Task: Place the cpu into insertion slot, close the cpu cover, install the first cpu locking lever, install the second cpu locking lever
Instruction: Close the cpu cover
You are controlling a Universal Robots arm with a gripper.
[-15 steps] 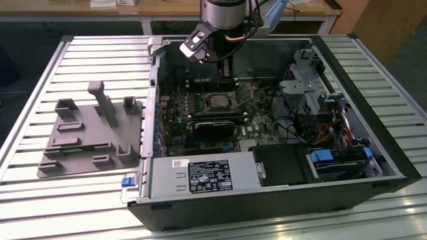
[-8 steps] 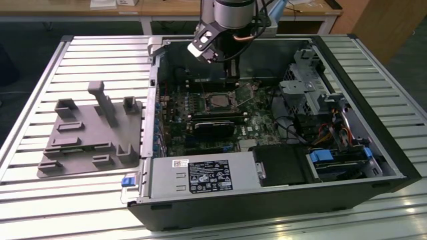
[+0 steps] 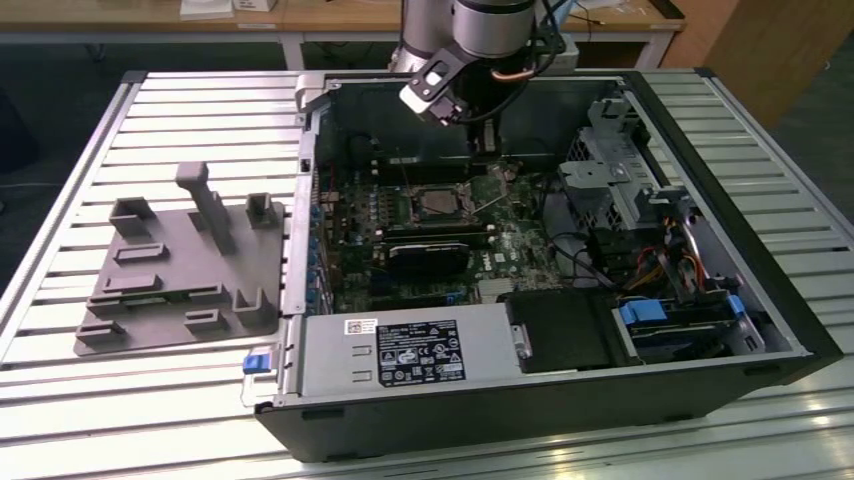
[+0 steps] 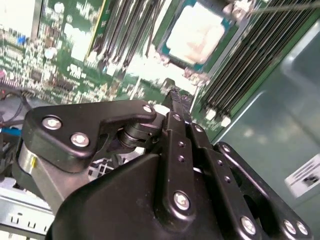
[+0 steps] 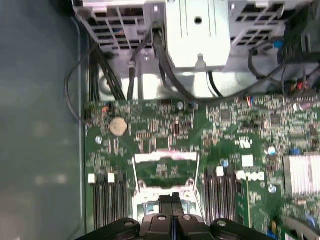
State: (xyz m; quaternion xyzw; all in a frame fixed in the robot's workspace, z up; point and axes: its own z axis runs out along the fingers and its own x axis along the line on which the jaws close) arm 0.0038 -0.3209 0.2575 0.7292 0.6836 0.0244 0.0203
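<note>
The cpu (image 4: 195, 32), a pale silver square, lies in the insertion slot (image 3: 434, 203) on the green board inside the open computer case. The cpu cover (image 5: 165, 157), a silvery frame, stands tilted up off the socket rather than lying flat over the chip. A thin metal lever rod (image 4: 285, 6) juts out beside the socket. My gripper (image 3: 483, 145) hangs above the board, a little beyond the socket. In both wrist views its black fingers (image 4: 176, 107) are pressed together with nothing between them (image 5: 172, 199).
A black graphics card (image 3: 427, 255) lies just in front of the socket. Rows of black memory slots (image 5: 107, 200) flank it. A drive cage (image 3: 607, 180) and cables fill the exterior view's right. A grey parts fixture (image 3: 180, 270) sits outside the case on the slatted table.
</note>
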